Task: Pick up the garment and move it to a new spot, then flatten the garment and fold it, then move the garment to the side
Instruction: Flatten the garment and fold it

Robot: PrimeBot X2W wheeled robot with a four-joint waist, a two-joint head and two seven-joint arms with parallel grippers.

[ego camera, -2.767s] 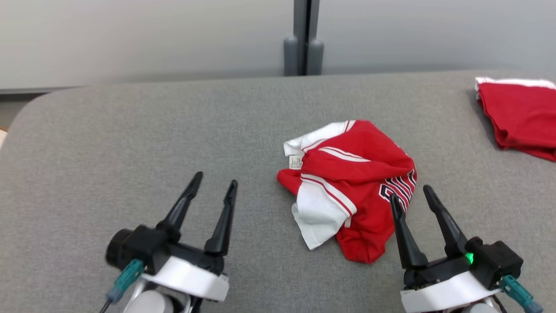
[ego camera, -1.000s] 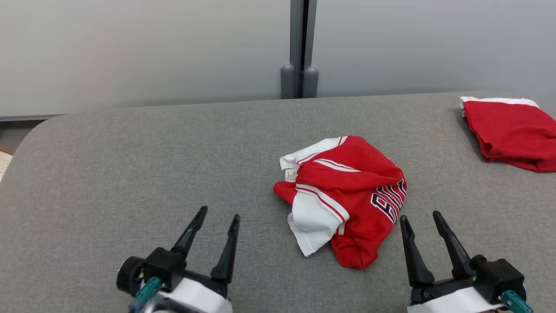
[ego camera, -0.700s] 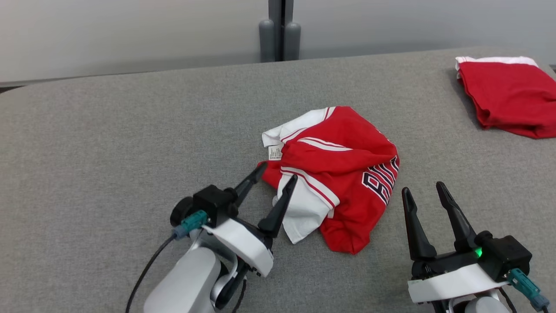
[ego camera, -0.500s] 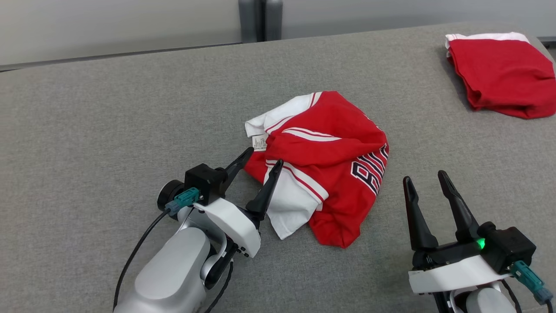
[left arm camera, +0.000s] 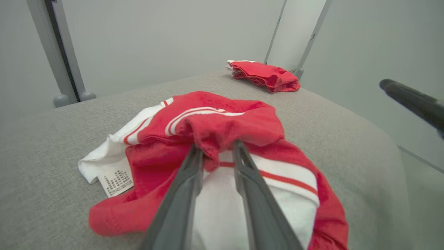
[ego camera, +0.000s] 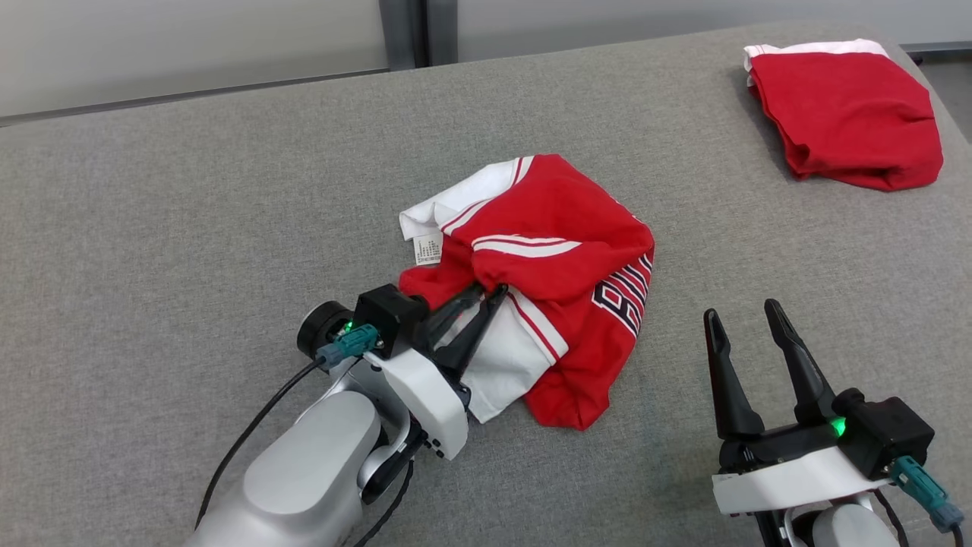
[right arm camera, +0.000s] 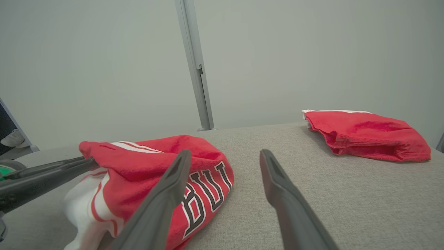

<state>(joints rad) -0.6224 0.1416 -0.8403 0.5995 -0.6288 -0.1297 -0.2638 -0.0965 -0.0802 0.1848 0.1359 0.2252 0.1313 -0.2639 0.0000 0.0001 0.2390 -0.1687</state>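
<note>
Pinching garment (ego camera: 562, 251), left pincer (ego camera: 490, 292) low, right pincer (ego camera: 748, 311) spread

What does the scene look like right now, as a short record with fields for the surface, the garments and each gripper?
surface: grey fabric top
crumpled garment: red and white with dark lettering, bunched near the middle
folded garment: red with a white edge, far right corner, apart from the crumpled one
left gripper: pinched on a red fold of the crumpled garment
right gripper: open, holding nothing, just right of the crumpled garment
</note>
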